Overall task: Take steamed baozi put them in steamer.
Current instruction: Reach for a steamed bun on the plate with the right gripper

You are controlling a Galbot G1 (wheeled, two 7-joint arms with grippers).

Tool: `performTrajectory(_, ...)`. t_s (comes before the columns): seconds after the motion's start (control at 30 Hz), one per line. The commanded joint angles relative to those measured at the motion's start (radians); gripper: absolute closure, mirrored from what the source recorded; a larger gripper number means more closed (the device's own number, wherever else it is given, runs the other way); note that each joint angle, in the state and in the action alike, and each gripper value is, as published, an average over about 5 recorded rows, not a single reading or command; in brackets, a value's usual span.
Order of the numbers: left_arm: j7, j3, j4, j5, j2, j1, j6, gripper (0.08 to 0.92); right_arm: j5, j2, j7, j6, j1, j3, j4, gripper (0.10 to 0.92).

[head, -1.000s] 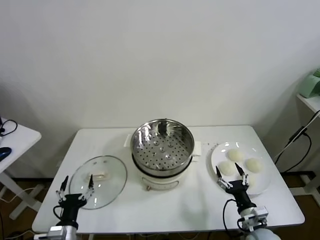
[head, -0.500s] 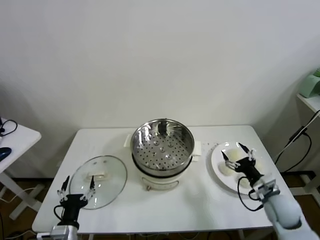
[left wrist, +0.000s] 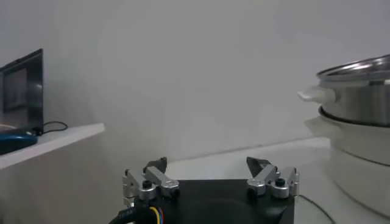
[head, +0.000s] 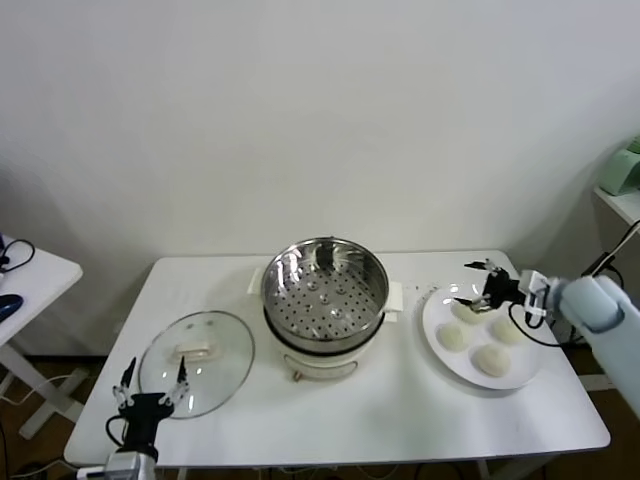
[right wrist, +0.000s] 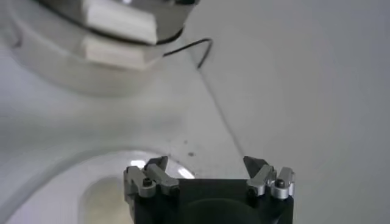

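My right tool (head: 479,283) hangs with fingers spread wide and empty over the far edge of the white plate (head: 437,345), just above the rear steamed baozi (head: 466,310). All four baozi sit on that plate, right of the empty steamer (head: 324,289) at the table (head: 400,410) centre. My left tool (head: 152,389) waits open and empty at the table's near-left edge by the glass lid (head: 197,360).

The head camera looks down from above on the whole tabletop (head: 340,410); both wrist cameras sit low, sharing the steamer (head: 325,290).
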Motion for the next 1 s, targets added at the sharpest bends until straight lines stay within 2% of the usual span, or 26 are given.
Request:
performTrajectory(0.03, -0.014, -0.003, 0.005, 0.005, -0.001, -0.018, 0.018, 0.177, -0.176, 0.021, -0.291, 0.095, 0.472, -0.496, -0.258, 0.203)
performTrajectory(0.23, -0.016, -0.023, 0.002, -0.003, 0.006, -0.017, 0.024, 0.177, -0.252, 0.162, -0.272, 0.149, 0.44, -0.502, -0.419, 0.203)
performTrajectory(0.5, -0.021, -0.032, 0.015, -0.019, 0.013, -0.01, 0.021, 0.177, -0.265, 0.269, -0.186, 0.15, 0.388, -0.455, -0.498, 0.203)
performTrajectory(1.0, -0.032, -0.044, 0.017, -0.029, 0.019, 0.001, 0.018, 0.177, -0.415, 0.389, -0.118, 0.185, 0.296, -0.295, -0.652, 0.203)
